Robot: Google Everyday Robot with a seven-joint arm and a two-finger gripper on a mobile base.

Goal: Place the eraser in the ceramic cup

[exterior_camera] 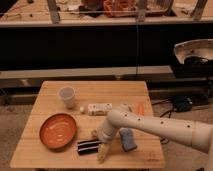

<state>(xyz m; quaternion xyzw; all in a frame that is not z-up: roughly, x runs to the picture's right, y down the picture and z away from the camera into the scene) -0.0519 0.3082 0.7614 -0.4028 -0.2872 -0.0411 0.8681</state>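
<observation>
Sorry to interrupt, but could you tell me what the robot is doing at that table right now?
The robot's arm reaches across the wooden table, with its hand low at the front edge, right beside the eraser. The eraser lies flat on the table, in front of the orange bowl. The ceramic cup stands upright farther back, apart from the arm, so the eraser is not yet in it. A white block and a blue-grey pad also lie nearby.
</observation>
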